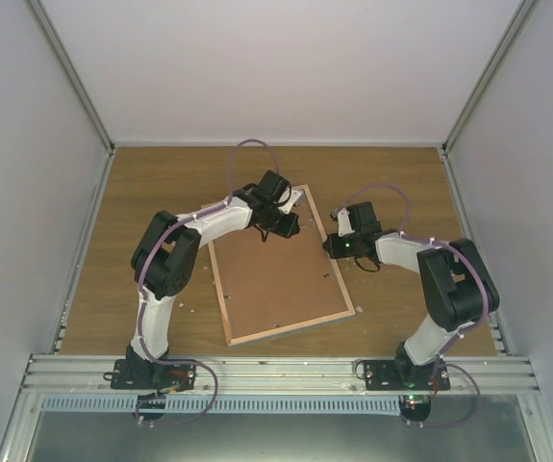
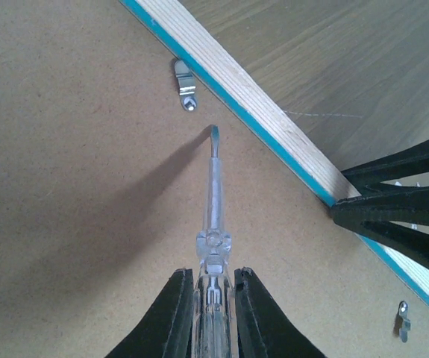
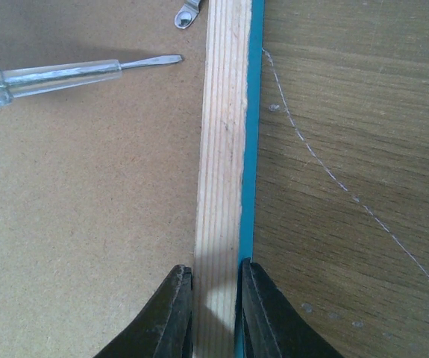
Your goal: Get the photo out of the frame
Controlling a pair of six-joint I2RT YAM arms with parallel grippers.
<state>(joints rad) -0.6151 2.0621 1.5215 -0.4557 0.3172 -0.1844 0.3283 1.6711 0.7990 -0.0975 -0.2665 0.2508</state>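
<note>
The frame [image 1: 274, 274] lies face down on the table, showing brown fibreboard, a pale wood rim [image 3: 221, 149] and a turquoise edge. The photo is hidden under the backing. My left gripper [image 2: 214, 298] is shut on a clear-handled screwdriver [image 2: 213, 186]; its tip rests on the fibreboard just below a metal clip [image 2: 186, 86] near the rim. The screwdriver also shows in the right wrist view [image 3: 65, 73]. My right gripper [image 3: 214, 287] is shut on the frame's right rim, one finger on each side. In the top view the left gripper [image 1: 290, 228] is over the frame's far part and the right gripper [image 1: 329, 248] at its right edge.
A second metal clip [image 2: 403, 317] sits on the backing near the rim. Another clip [image 3: 188, 13] shows at the top of the right wrist view. A thin pale thread [image 3: 326, 164] lies on the wooden table right of the frame. Grey walls enclose the table.
</note>
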